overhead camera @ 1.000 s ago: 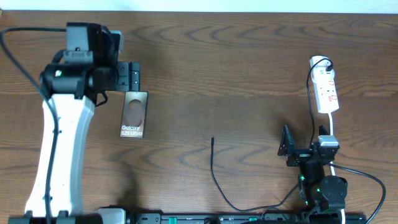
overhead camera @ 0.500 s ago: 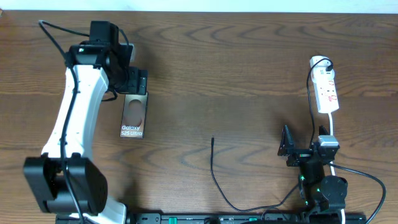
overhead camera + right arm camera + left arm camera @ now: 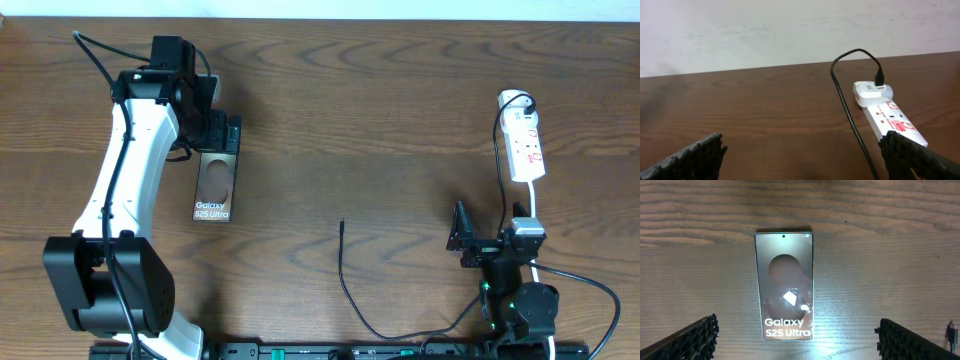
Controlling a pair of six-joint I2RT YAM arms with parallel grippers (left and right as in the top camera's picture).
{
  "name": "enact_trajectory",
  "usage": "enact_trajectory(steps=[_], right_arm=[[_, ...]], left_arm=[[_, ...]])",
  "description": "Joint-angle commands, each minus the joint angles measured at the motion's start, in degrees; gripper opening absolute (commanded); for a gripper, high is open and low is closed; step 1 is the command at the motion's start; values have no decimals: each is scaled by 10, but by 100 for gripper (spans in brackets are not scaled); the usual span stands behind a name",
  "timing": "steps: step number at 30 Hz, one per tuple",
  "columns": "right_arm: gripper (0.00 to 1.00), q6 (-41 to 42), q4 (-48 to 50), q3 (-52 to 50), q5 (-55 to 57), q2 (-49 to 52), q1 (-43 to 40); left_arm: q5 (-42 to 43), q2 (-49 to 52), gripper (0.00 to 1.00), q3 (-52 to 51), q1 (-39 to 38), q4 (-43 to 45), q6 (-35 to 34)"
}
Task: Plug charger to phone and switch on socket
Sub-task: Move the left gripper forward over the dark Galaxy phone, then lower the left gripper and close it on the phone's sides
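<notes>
**A:** What is the left gripper [image 3: 802, 341] doing?

**B:** It is spread wide and released. In the left wrist view its 2 fingertips sit in the lower left and lower right corners, and they grasp nothing. In the overhead view it sits in the upper left of the frame, at the upper short edge of the phone [image 3: 215, 185].

**A:** And the phone itself?

**B:** It lies flat on the table [image 3: 380, 120], face up, with its white label at the lower end. In the wrist view it is in the centre of the frame, between the 2 fingertips and apart from both.

**A:** The right gripper [image 3: 805, 159]?

**B:** It is also wide apart and empty. In the overhead view it is in the lower right of the frame. Its wrist camera looks along the table toward the socket [image 3: 890, 117].

**A:** Where is the charger [image 3: 345, 280]?

**B:** Its plug tip lies bare on the wood at the lower centre of the overhead frame, well apart from the phone. From there the cable curves down and then right toward the right arm. In the right wrist view a black cable is plugged into the round white plug [image 3: 871, 91] at the socket's far end.

**A:** And the socket in the overhead view?

**B:** It is at the right edge, upper half, lying lengthwise up and down the frame. Its white cord trails down to the right arm.
</notes>
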Motion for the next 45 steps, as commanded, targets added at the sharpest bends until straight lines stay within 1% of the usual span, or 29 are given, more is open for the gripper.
enact_trajectory(steps=[1, 13, 37, 45], right_arm=[[99, 8, -2, -1, -4, -2, 4], [99, 8, -2, -1, -4, -2, 4], [99, 8, -2, -1, -4, -2, 4], [99, 8, -2, -1, -4, -2, 4]], left_arm=[[-4, 4, 100, 3, 3, 4, 2], [-4, 30, 100, -39, 3, 25, 2], [-24, 143, 100, -42, 3, 25, 2], [-39, 152, 100, -57, 3, 28, 2]])
